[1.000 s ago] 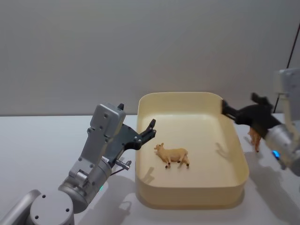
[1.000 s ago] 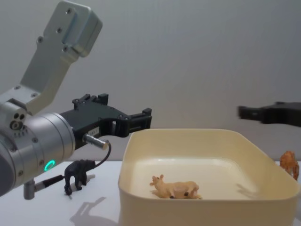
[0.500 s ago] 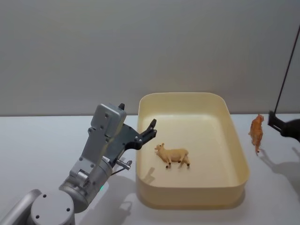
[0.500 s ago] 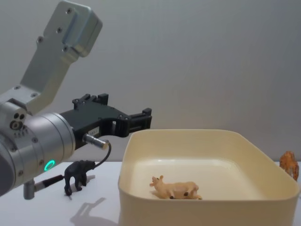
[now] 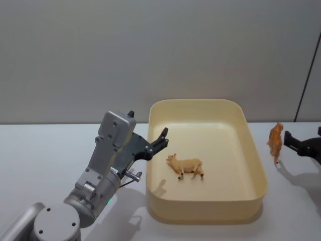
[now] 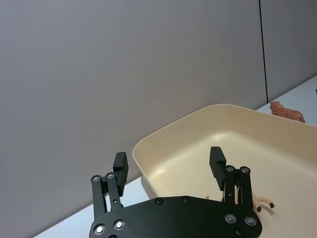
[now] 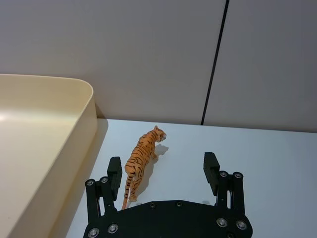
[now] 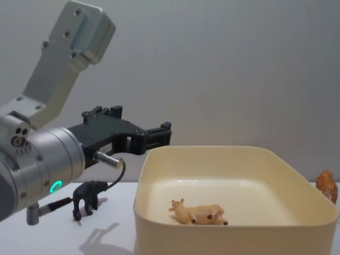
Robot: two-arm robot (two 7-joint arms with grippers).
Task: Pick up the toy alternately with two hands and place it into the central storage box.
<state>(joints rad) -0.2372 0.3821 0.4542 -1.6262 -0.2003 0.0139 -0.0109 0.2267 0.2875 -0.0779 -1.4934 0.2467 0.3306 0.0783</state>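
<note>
Two end effectors showing wide gap, gripping nothing. Left end effector (image 6: 168, 163) hovering at left rim of storage box (image 5: 256, 170); tan toy (image 5: 184, 166) lying on side inside. Right end effector (image 7: 162, 168) hovering just right of tiger toy (image 5: 274, 142), standing on desk (image 5: 50, 150) right of storage box.

Left arm (image 5: 98, 183): a thick silver cylinder entering from the lower left of the head view, angled up and forward, with a green ring light (image 8: 54, 186) lit on its body. A boxy silver wrist housing (image 8: 74, 42) rises above it in the chest view. The left pincer (image 5: 161, 139) projects forward and toward the robot's right, roughly level, its two slim black fingers (image 6: 120, 166) spread wide and parallel. The right pincer (image 5: 290, 141) sits low at the right edge of the head view, pointing toward the robot's left; its fingers (image 7: 211, 166) likewise stand wide apart
</note>
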